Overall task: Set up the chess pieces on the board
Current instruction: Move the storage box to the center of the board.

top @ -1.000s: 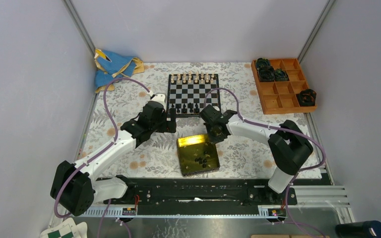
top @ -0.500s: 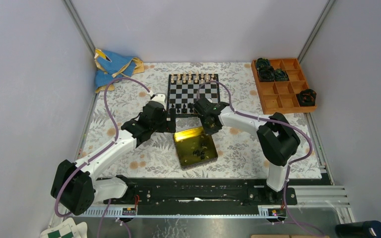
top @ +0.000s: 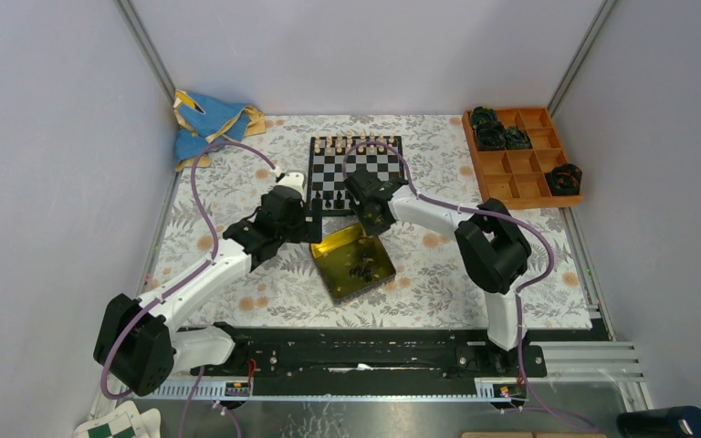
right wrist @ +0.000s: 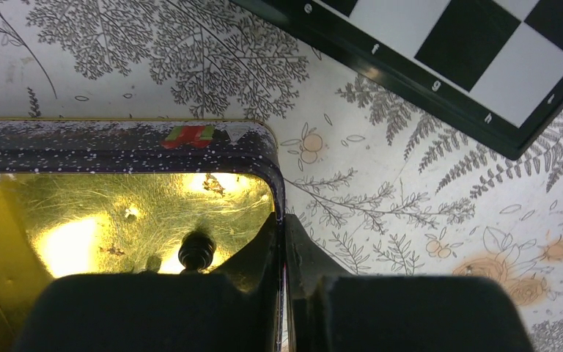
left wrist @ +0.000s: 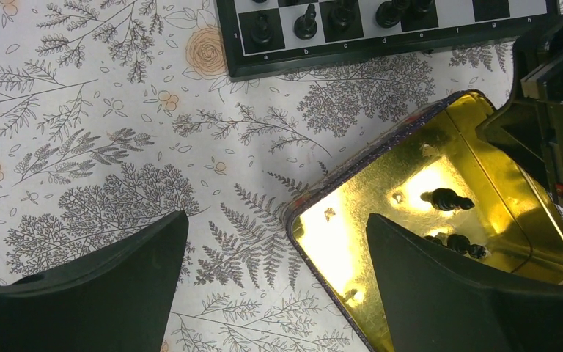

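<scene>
The chessboard lies at the back centre, with cream pieces on its far row and several black pieces on its near row. The yellow tin sits just in front of it, turned at an angle, with a few black pieces loose inside. My right gripper is shut on the tin's right rim, one finger inside and one outside, with a black piece beside it. My left gripper is open and empty over the mat at the tin's left corner. The board's near edge also shows there.
A wooden compartment tray holding dark round lumps stands at the back right. A blue cloth lies in the back left corner. A green-and-white checkered sheet lies off the table at the bottom left.
My right gripper has pulled the tin up and to the left toward the board, turning it. The left arm has stayed in place.
</scene>
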`<state>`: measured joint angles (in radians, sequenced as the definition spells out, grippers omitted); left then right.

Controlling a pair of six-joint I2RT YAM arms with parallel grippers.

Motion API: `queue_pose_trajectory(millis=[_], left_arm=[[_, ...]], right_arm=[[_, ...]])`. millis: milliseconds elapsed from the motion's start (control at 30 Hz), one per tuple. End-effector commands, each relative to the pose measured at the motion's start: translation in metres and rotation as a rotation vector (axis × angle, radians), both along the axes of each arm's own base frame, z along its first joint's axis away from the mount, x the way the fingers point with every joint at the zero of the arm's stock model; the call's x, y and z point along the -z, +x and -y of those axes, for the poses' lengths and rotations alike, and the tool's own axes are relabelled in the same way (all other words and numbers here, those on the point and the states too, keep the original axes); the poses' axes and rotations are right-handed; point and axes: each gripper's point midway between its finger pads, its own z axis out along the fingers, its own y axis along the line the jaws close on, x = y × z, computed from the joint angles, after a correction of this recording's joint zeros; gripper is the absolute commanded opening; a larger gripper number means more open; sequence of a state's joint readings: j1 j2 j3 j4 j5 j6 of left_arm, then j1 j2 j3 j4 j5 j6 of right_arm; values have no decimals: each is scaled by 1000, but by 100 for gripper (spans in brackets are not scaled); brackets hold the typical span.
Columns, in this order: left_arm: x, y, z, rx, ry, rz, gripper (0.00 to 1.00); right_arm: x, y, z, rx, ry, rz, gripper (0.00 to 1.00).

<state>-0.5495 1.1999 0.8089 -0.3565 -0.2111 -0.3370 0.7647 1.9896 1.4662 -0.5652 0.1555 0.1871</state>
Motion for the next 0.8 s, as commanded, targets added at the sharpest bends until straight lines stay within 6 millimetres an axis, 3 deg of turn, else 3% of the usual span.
queue_pose_trajectory(millis=[0,467,633,767], left_arm=[[-11,10,1,-3,-4,67,99],[-11,13,5,-11,-19,70,99],[-13,14,4,-12,-18,73,99],[-13,14,5,-12,-17,71,99]], right_arm=[[-18,20,-20,-73,53,55,7],[-21,36,-39,-125,68,63,9],[-22,32,-38,-131,76,60,31],[-28,31,-37,-133,83,65,41]])
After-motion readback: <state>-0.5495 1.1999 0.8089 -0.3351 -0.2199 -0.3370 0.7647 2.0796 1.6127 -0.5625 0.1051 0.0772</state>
